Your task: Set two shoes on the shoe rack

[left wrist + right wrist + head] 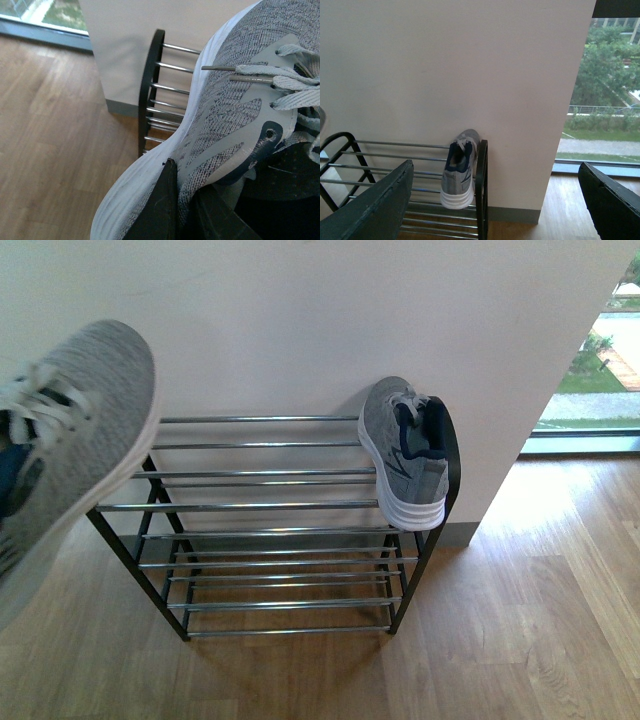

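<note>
One grey sneaker (75, 430) hangs in the air at the far left of the front view, above the left end of the shoe rack (240, 507). My left gripper (187, 212) is shut on this grey sneaker (225, 115), one dark finger against the white sole and the other inside the collar. The rack's black frame (150, 90) stands beyond it. The other sneaker (405, 455) rests on the top bars at the rack's right end, heel toward me. My right gripper (495, 210) is open and empty, well back from that sneaker (459, 175) and the rack's end frame (481, 190).
The rack stands against a white wall (330, 320) with a grey skirting (515, 215). Wooden floor (520, 610) spreads in front and to the right. A low window (590, 390) lies to the right of the wall's corner.
</note>
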`<state>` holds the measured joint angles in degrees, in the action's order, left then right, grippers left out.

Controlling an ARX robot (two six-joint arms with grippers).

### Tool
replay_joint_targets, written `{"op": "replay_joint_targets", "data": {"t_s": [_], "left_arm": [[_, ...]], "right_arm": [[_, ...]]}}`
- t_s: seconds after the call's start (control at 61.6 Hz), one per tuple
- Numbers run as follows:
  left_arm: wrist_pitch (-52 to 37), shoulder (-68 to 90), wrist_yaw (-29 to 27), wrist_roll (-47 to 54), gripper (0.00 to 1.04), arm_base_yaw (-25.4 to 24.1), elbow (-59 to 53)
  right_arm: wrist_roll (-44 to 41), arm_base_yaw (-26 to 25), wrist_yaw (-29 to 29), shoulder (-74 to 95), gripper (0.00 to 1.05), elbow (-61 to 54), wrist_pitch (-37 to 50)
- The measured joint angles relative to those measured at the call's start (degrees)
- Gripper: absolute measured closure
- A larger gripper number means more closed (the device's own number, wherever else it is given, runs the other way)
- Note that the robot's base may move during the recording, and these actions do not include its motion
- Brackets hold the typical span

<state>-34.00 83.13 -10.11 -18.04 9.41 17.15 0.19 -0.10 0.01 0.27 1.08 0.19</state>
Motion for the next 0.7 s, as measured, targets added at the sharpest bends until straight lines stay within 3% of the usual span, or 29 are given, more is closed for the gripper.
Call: {"op": "replay_joint_targets", "data": {"t_s": [0.454, 0.698], "left_arm": [[7.2, 32.1, 8.0, -23.5, 1.03, 8.1, 30.8], [16.6, 43.5, 7.9, -26.8, 1.03, 13.4, 47.5]], "right_arm": [[0.0, 0.0, 0.0, 0.0, 0.09, 0.0, 0.0], [0.0, 0.0, 0.0, 0.0, 0.09, 0.0, 0.0]]}}
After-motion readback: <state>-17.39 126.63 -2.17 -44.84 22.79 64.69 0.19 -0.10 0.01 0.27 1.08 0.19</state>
